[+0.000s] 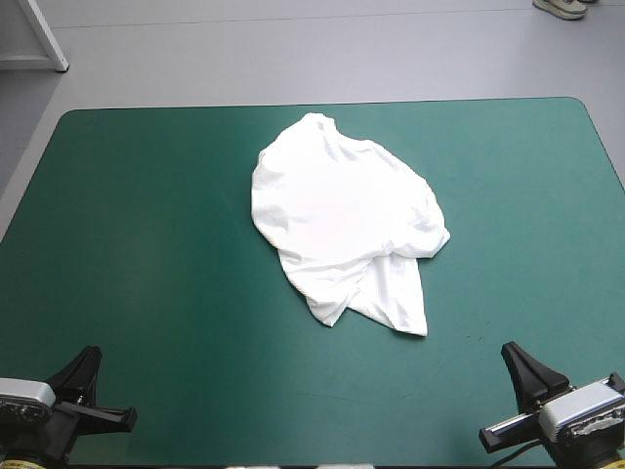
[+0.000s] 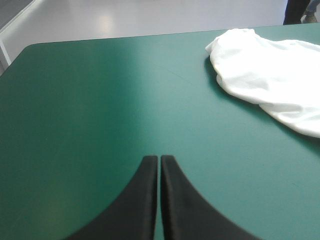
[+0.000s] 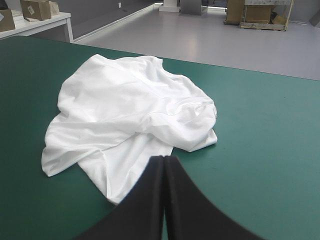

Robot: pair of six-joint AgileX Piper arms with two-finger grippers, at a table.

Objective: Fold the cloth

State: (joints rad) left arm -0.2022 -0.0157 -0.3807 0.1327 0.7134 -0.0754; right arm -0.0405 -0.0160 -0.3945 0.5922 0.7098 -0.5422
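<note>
The T-shirt (image 1: 342, 210) is seen as a crumpled white heap on the table (image 1: 146, 215). It lies around the middle of the teal-green cover, a little toward the far edge and a little toward the right edge. Its long axis is judged to run from the far edge toward the near edge, slanted toward the near right corner, and the end nearest the robot is drawn out into a loose tail. No part of it is spread flat, so folding is judged not yet begun, and flattening would be needed first.

The left gripper (image 2: 159, 159) is held at the near left corner, its black fingers (image 2: 142, 205) pressed together into 1 pointed arch with nothing between them. The right gripper (image 3: 164, 159) is held at the near right corner, likewise closed on nothing. Both are well apart from the T-shirt.

From the left gripper the T-shirt lies ahead and off toward the right edge, with a broad stretch of bare cover between. From the right gripper it lies ahead and toward the left edge, and the loose tail is pointed roughly its way. The right arm is therefore judged the nearer of the 2. Before any grasp, both pairs of fingers would have to be opened.
</note>
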